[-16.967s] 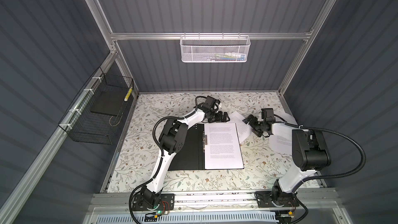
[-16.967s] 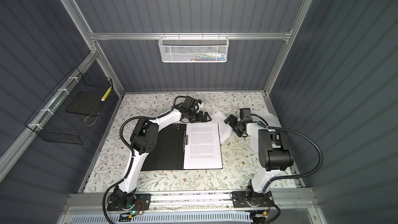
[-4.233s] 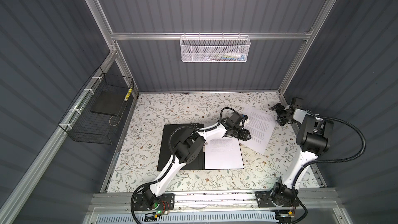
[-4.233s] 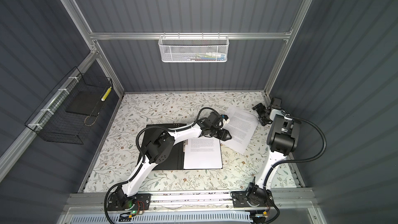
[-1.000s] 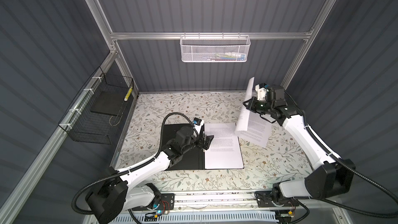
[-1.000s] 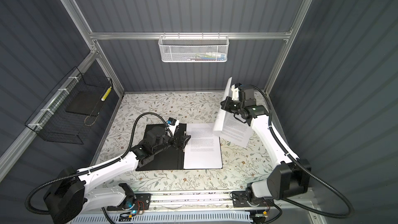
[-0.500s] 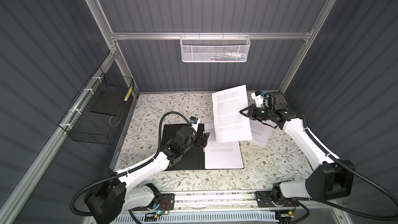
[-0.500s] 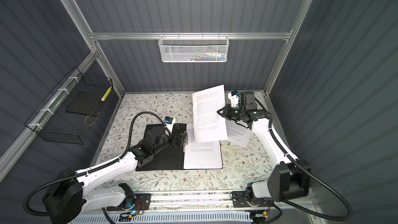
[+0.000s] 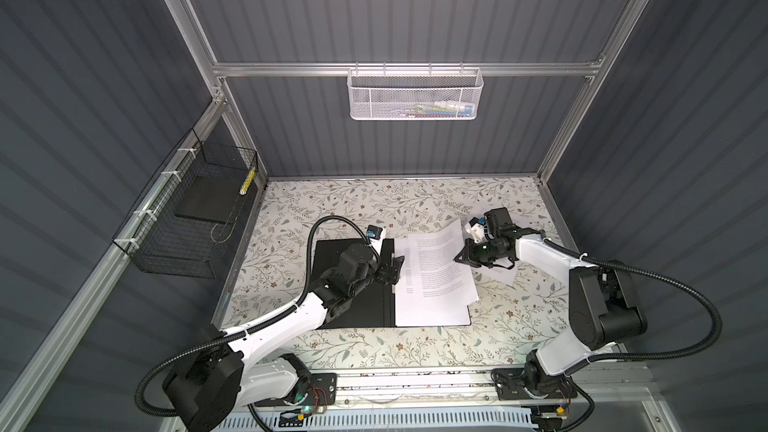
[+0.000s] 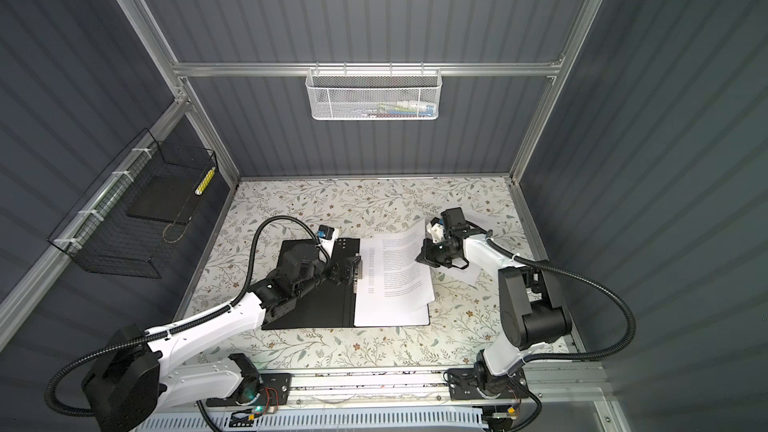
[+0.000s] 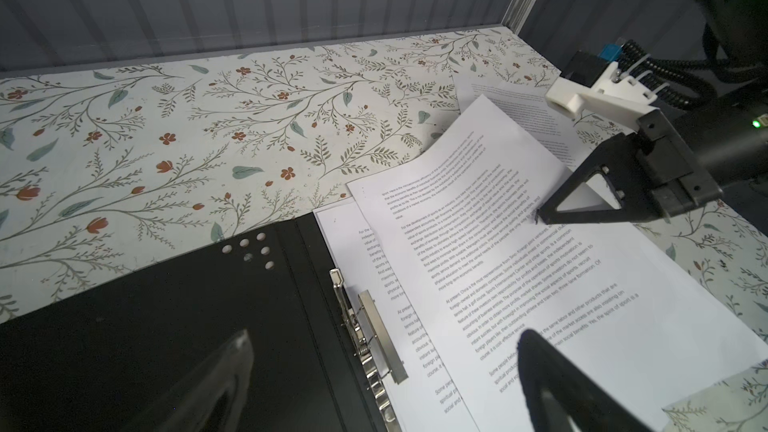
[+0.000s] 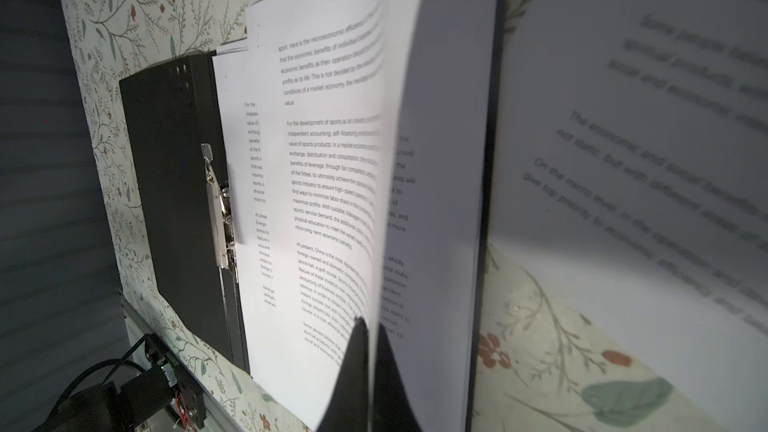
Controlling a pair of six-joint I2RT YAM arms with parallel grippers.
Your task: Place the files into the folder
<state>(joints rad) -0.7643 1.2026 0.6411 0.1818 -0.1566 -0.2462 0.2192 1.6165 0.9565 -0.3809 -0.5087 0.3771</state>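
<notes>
1. The folder (image 9: 374, 313) lies open on the worktop (image 9: 332, 201), a filed sheet (image 9: 432, 313) on its right half.
2. A top sheet (image 9: 436, 268) lies askew over that half, with its right edge pinched in the clenched right end effector (image 9: 459, 260).
3. The left end effector (image 9: 394, 270), released, hovers over the folder's spine clip (image 11: 370, 334).

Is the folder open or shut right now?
Open. The folder lies flat with its black inside facing up, the metal spine clip exposed and printed sheets over one half.
</notes>
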